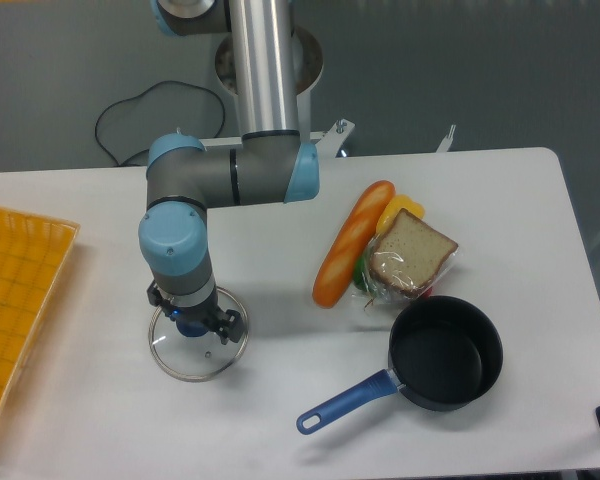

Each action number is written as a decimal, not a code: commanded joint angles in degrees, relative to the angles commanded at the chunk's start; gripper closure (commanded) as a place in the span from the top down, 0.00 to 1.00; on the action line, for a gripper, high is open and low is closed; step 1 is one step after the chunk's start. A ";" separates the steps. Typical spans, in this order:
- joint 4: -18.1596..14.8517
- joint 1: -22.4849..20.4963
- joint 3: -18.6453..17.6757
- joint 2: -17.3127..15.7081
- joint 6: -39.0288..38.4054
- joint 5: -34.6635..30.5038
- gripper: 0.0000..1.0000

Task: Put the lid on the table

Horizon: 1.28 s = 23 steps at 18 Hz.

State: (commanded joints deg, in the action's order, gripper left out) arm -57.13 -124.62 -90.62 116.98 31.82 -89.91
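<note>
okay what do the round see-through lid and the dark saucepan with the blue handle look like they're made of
The round clear lid looks like glass with a thin shiny metal rim: the white tabletop shows through it. The dark saucepan looks like matte, dark-coated metal, probably non-stick. Its blue handle looks like smooth plastic, though that is uncertain.

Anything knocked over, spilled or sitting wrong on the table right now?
Nothing stands out. The lid lies flat on the table under the end effector, the pot sits upright and empty, and the food pile rests behind it. Whether the end effector grips the knob is hidden from this view.
</note>
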 joint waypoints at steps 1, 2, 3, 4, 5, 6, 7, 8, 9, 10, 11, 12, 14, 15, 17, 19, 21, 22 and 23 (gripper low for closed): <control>-0.09 -0.79 0.71 -0.17 0.09 -0.88 1.00; -0.09 -1.67 0.89 -0.52 0.18 -1.15 1.00; -0.26 -2.46 1.50 -0.79 0.18 -1.24 1.00; -0.61 -3.25 1.94 -0.88 0.52 -1.32 1.00; -1.57 -3.87 1.94 -0.97 1.75 -1.76 1.00; -2.89 -4.39 2.03 -1.05 4.72 -2.29 1.00; -3.77 -5.18 2.03 -1.31 9.01 -2.64 1.00; -4.65 -6.06 1.94 -1.93 14.10 -2.73 1.00; -5.09 -6.68 1.94 -2.28 18.85 -2.73 1.00; -5.10 -7.29 2.03 -2.46 22.46 -2.73 1.00; -5.01 -7.91 2.03 -2.72 25.02 -2.64 1.00; -4.92 -8.79 2.47 -2.98 26.27 -2.64 1.00; -5.27 -10.81 3.52 -3.07 29.08 -2.29 1.00; -5.36 -11.95 3.79 -3.16 31.44 -2.03 1.00; -6.67 -14.32 4.58 -3.34 35.75 -1.68 1.00; -6.86 -15.73 4.76 -3.51 36.12 -1.76 1.00; -6.94 -17.22 4.76 -3.60 37.78 -2.20 1.00; -6.94 -18.01 4.67 -3.86 39.19 -2.38 1.00; -7.03 -18.63 4.58 -4.65 40.24 -2.55 1.00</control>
State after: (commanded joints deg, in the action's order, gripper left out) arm -64.16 -143.26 -86.04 112.33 72.06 -92.46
